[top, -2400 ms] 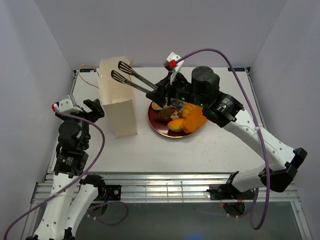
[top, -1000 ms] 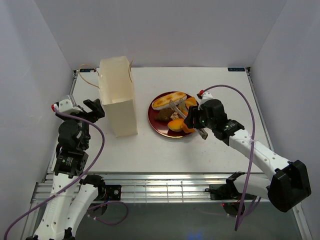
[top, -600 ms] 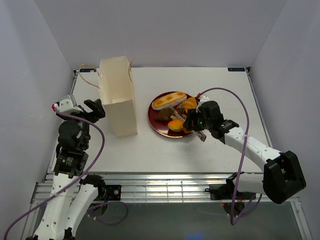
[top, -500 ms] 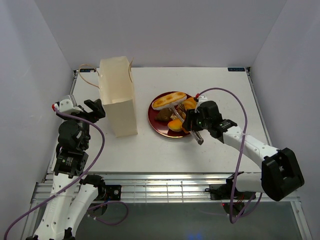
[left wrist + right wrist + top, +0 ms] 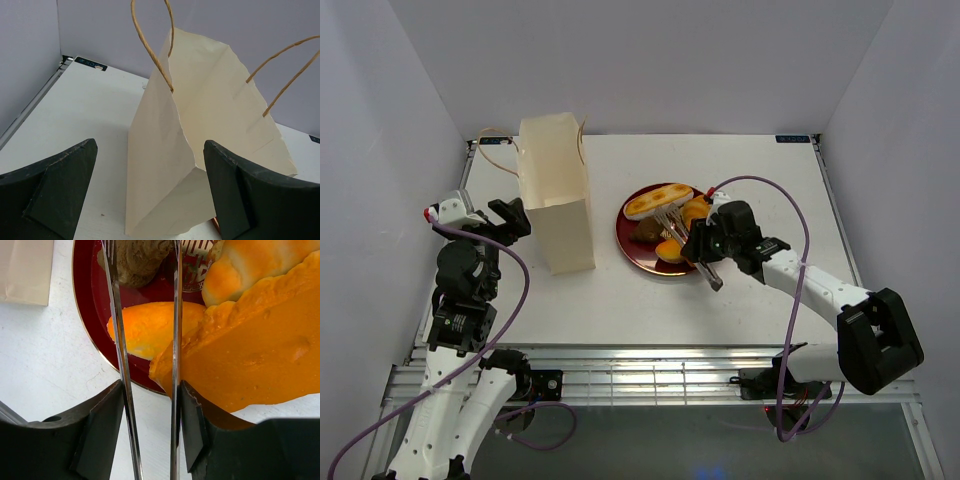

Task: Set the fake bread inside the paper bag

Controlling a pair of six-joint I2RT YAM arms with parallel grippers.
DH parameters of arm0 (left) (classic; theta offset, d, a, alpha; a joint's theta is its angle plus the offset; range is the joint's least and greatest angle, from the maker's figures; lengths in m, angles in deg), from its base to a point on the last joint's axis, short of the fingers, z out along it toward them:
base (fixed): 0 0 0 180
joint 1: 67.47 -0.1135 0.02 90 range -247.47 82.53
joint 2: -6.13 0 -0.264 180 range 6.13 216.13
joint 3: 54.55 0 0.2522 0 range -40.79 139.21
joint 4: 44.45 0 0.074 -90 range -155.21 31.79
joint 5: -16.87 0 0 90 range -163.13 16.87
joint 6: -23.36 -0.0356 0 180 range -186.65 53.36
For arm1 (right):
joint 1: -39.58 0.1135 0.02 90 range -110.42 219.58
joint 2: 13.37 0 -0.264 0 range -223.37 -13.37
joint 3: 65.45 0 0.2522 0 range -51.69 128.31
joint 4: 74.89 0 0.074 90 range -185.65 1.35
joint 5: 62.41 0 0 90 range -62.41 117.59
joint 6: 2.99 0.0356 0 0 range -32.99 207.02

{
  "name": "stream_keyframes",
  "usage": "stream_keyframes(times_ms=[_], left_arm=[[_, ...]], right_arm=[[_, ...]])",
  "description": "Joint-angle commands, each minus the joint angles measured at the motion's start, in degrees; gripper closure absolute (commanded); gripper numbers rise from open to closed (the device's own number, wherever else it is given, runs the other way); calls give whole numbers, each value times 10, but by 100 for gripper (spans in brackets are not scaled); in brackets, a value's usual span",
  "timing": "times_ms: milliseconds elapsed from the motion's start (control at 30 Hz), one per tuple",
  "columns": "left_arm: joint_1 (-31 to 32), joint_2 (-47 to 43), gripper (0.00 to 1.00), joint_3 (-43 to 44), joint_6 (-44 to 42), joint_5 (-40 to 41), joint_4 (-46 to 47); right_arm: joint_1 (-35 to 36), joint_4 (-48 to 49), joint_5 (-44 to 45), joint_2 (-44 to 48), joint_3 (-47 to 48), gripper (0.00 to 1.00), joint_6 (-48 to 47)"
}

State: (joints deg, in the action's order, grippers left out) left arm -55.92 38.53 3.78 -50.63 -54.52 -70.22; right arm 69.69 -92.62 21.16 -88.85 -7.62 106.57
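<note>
Down at the dark red plate, the right gripper has its two fingers clamped on the silver tongs, with one thin arm pressed against the inner face of each finger. The tong arms run forward from the fingertips, set apart from each other, and cross over the oval bun. The bun lies on the plate just ahead of the fingers, mostly in the gap between the arms; whether the metal touches it, I cannot tell. The flat orange slab lies just ahead of the finger on the right of the wrist view, its scalloped edge along that tong arm and reaching out past the plate rim. A pale ridged pastry sits farther ahead, and a brownish piece lies by the tong tips. Across the white table, the left gripper hangs with its fingers wide apart, holding nothing. The paper bag stands upright just ahead of them, mouth open, string handles up, untouched.
</note>
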Motion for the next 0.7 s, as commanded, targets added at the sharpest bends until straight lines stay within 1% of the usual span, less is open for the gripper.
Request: stream_keyframes(times_ms=[0,233,400,667], left_arm=[[3,-7,2,0,4,-7,0],[4,-9,2,-1,3,-8,1],[4,-10,2,-1,2,-7,0],[4,-12,2,-2,2,-7,1]], right_arm=[[-1,16,-7,10,31,48,2],[-1,-40,19,9,88,45,-19],[-1,-68,20,-4,127,45,-27],[-1,-120,37,-26,161,45,-36]])
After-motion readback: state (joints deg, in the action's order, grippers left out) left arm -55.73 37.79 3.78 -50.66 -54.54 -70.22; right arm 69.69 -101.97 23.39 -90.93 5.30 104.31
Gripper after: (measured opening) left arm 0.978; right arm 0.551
